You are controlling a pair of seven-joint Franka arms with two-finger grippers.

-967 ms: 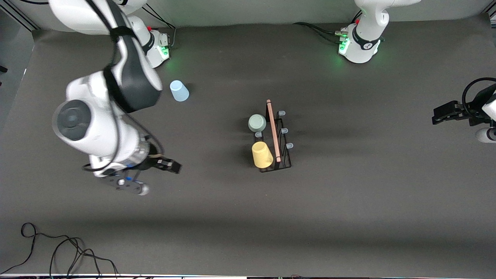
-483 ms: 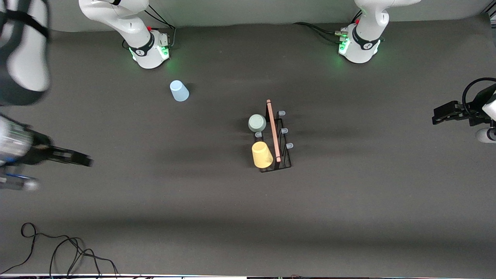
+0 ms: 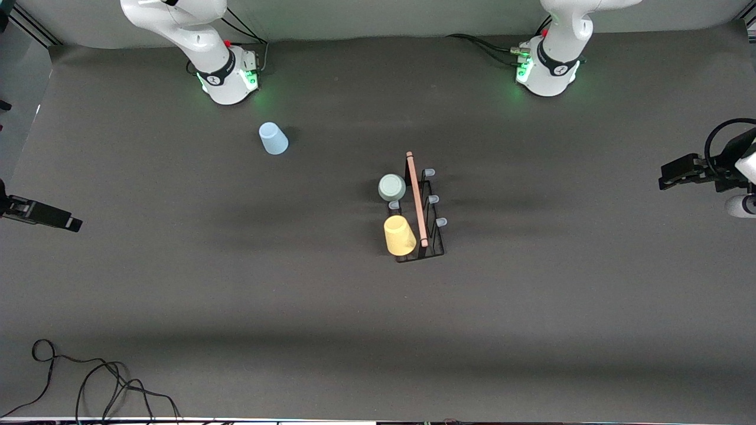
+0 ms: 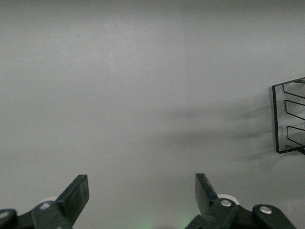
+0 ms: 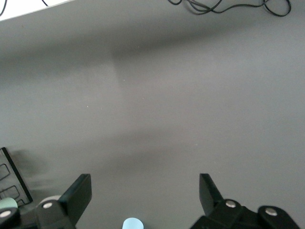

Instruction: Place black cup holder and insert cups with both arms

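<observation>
**Two cups on the rack, blue cup alone on the table**

In the middle of the table, seen from the front, stands the black cup holder [image 3: 420, 213]. The grey-green cup [image 3: 391, 187] and the yellow cup [image 3: 399, 235] sit on its pegs on the side toward the right arm's end. The light blue cup [image 3: 273, 138] stands apart on the table [image 3: 531, 330], near the right arm's base. The right gripper [image 3: 71, 224] hangs over that arm's end of the table, the left gripper [image 3: 664, 180] over the other end; both hold nothing.

In the left wrist view, the left gripper [image 4: 141, 198] has its jaws wide apart, a corner of the holder [image 4: 288, 117] at the edge.

In the right wrist view, the right gripper [image 5: 145, 195] also stands open over bare table, with what seems to be the blue cup [image 5: 132, 223] between its fingers, farther off.
</observation>
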